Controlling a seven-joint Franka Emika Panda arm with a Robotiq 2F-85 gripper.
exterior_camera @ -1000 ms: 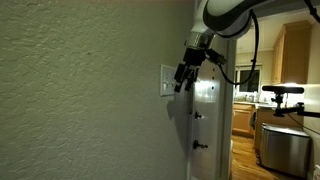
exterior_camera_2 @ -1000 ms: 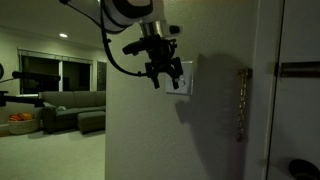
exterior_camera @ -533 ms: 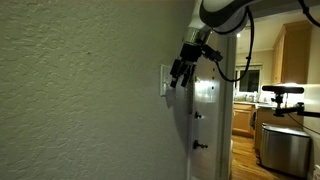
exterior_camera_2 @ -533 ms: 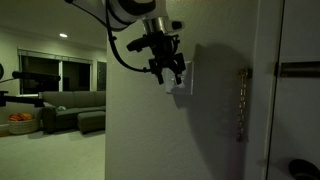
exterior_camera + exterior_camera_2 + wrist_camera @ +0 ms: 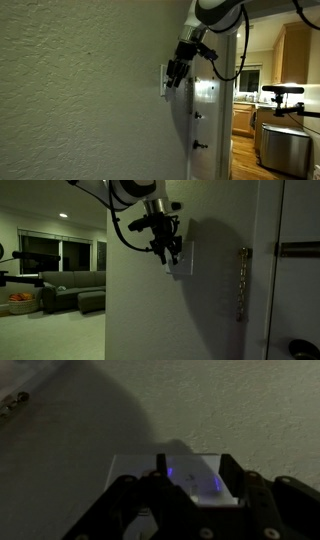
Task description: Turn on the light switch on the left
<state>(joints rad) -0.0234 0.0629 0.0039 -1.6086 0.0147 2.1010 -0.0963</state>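
arm (image 5: 216,10) extd fr top | wrist (image 5: 196,37) angled down | jaws apart

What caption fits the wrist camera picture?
Robot fingers hover close over the white light switch on a bumpy wall.

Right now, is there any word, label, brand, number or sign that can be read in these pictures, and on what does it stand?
No text can be read in any view.
The light switch shows a plain pale plate with a faint bluish glow and no lettering.
The end effector and the shiny panel show no legible marking; the pictures are too dim and small to tell more.
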